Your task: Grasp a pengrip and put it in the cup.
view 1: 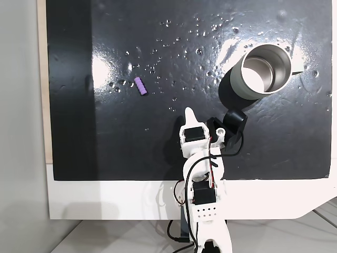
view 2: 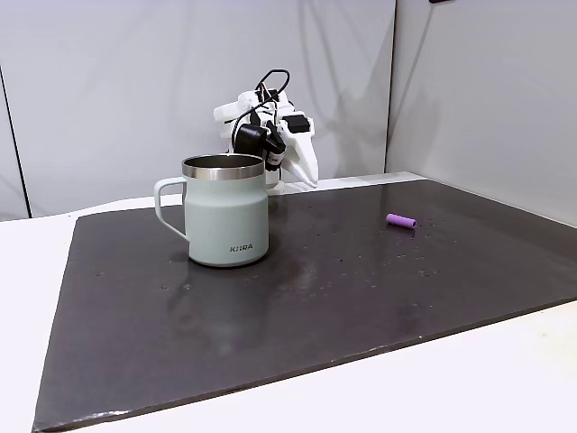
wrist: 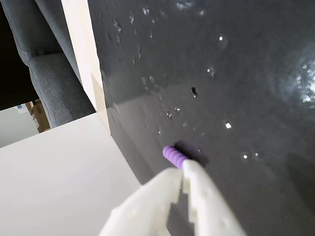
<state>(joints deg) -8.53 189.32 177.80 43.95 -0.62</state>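
Observation:
The pengrip (view 1: pixel 140 87) is a small light-purple ribbed cylinder lying flat on the black mat, left of centre in a fixed view; it is also on the mat's left side. The cup (view 1: pixel 240 80), a silver-grey mug with a shiny inside, stands upright at the far right of the mat (view 2: pixel 225 221). My white gripper (view 1: pixel 189 113) hovers near the arm's base, well apart from both. In the wrist view its fingertips (wrist: pixel 180 173) touch each other with nothing between them, and the pengrip (wrist: pixel 174 154) shows just beyond them.
The black mat (view 1: pixel 158 147) lies on a white table (view 1: pixel 105 200), with a pale wooden strip (view 1: pixel 43 79) along its left side. The black wrist camera (view 1: pixel 235 120) sticks out right of the gripper, close to the cup. A grey wall (view 2: pixel 108 81) rises behind the arm.

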